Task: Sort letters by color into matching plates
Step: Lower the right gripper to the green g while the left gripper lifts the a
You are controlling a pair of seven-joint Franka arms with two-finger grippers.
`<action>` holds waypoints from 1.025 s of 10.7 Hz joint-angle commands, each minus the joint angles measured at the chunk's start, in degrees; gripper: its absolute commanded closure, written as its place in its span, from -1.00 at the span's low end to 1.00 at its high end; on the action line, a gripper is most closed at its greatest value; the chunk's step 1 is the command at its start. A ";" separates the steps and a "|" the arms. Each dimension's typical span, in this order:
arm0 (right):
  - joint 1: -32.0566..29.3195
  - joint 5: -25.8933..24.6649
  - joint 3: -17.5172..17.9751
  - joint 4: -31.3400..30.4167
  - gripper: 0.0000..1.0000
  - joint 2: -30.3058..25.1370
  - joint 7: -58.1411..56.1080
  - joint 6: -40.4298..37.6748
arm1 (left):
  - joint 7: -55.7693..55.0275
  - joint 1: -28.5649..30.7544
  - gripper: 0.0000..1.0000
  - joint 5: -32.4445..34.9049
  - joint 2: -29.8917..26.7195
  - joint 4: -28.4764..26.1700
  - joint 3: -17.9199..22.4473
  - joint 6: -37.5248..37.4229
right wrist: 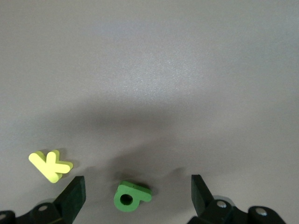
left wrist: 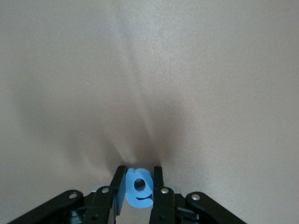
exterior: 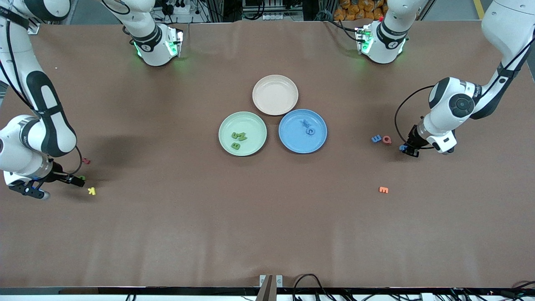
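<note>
A blue letter sat clamped between the two fingers of the left gripper, down at the table toward the left arm's end. Just beside that gripper, toward the plates, lay another blue letter touching a red letter, and an orange letter lay nearer the front camera, well apart from them.

The right gripper was low over the table at the right arm's end with its fingers spread wide, a green letter lying flat between them and untouched. A yellow letter lay just beside it, outside the fingers, and a dark red letter lay farther from the front camera.

In the middle of the table the green plate held three green letters, and the blue plate, beside it toward the left arm's end, held two blue letters. A pale pink plate sat near both, farther from the front camera.
</note>
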 commanded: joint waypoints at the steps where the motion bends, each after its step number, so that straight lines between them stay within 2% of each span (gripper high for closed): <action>1: -1.71 -0.83 1.59 1.04 -1.00 1.09 -0.32 0.78 | -1.63 0.13 1.00 2.24 0.07 0.39 -0.29 0.28; 6: -1.62 -0.66 2.12 -1.15 -1.00 1.26 0.39 2.79 | -1.27 -0.31 1.00 2.24 -1.07 2.06 -2.04 -0.42; 11: -2.06 -0.66 2.12 -5.02 -1.00 0.47 0.39 5.43 | -1.89 -0.31 1.00 0.93 -1.43 6.36 -6.61 -8.67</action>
